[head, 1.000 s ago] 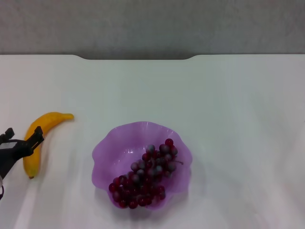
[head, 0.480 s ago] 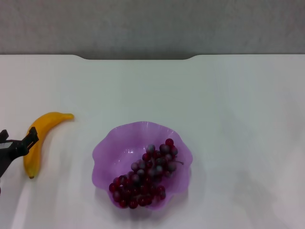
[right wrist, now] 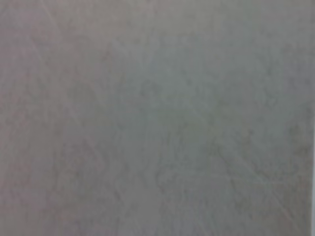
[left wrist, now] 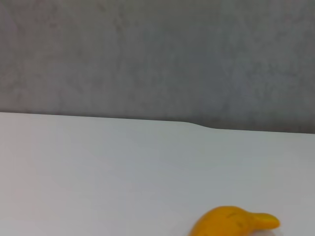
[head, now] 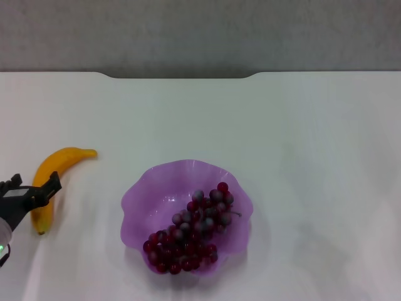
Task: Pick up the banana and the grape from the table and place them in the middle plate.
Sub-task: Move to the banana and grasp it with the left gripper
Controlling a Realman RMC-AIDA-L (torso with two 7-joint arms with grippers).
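Observation:
The yellow-orange banana [head: 59, 164] lies on the white table at the left; its far end also shows in the left wrist view, banana [left wrist: 231, 223]. My left gripper [head: 32, 187] is at the banana's middle, open, with one dark finger [head: 54, 184] at the banana's right side and the other to its left. I cannot tell whether they touch it. The grape bunch [head: 191, 232] lies inside the middle plate [head: 150, 188], a purple dish with a wavy rim. My right gripper is out of view.
The table's far edge [head: 182, 75] has a shallow notch, with a grey wall behind it. The right wrist view shows only a grey surface.
My left gripper drew back toward the left edge, then came back right and a little nearer along the banana. Banana, grapes and plate have not moved.

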